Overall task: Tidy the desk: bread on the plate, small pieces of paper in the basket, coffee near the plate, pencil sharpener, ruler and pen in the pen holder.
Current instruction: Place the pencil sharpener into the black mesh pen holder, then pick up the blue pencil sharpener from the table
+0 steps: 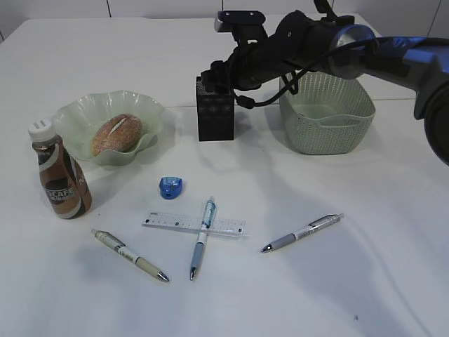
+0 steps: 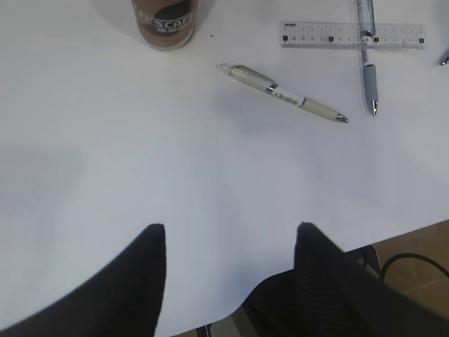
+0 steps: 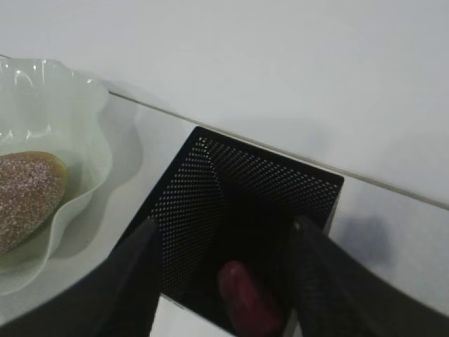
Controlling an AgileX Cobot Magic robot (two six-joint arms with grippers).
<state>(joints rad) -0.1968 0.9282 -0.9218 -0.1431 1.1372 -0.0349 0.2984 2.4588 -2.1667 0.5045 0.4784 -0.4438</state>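
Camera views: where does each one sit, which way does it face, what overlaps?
Exterior: raised at the front, slanting down at the white table; right arm over the black mesh pen holder.
Left wrist: near the table's front edge, facing the beige pen; left gripper open.
Right wrist: looking down into the pen holder; right gripper fingers show.
Shared: the bread appears in the exterior and right wrist views.

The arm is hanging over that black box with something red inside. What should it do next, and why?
Probably lift the right gripper clear of the black mesh pen holder: its jaws stand apart, holding nothing, with a red object below them inside. Three pens, the clear ruler and blue sharpener remain on the table.
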